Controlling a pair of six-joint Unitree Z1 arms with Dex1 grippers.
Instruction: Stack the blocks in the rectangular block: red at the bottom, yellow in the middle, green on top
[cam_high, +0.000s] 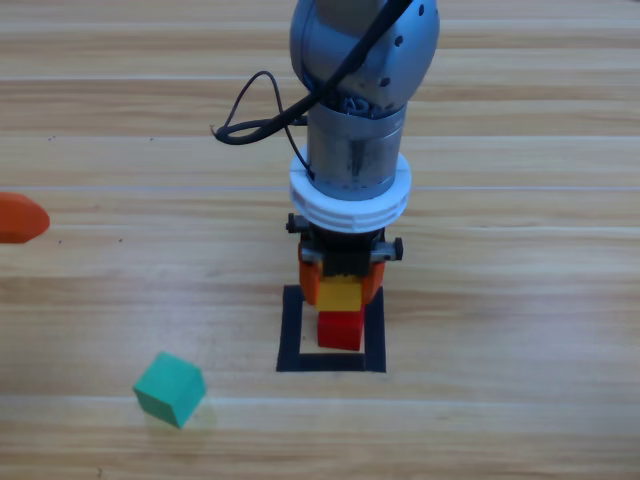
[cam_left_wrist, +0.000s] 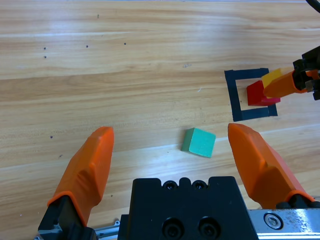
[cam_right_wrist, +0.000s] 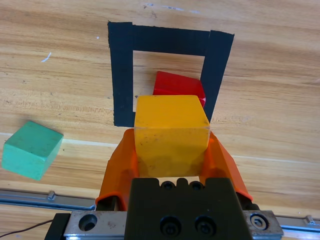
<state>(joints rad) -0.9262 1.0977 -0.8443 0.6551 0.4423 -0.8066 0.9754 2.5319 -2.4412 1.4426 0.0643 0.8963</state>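
Your right claw (cam_right_wrist: 171, 150) is pinching the yellow cube (cam_right_wrist: 171, 131) between its two orange jaws, holding it up off the worktop (cam_high: 520, 120). Just ahead of and below that claw, the red cube (cam_right_wrist: 178, 86) is sitting inside the black tape square (cam_right_wrist: 167, 41), close to the square's right strip. The green cube (cam_high: 170, 388) is lying on bare wood, off to the left of your right claw and outside the tape. Your left claw (cam_left_wrist: 172, 150) is waiting at the left edge with its jaws spread wide, the green cube lying ahead of it between them
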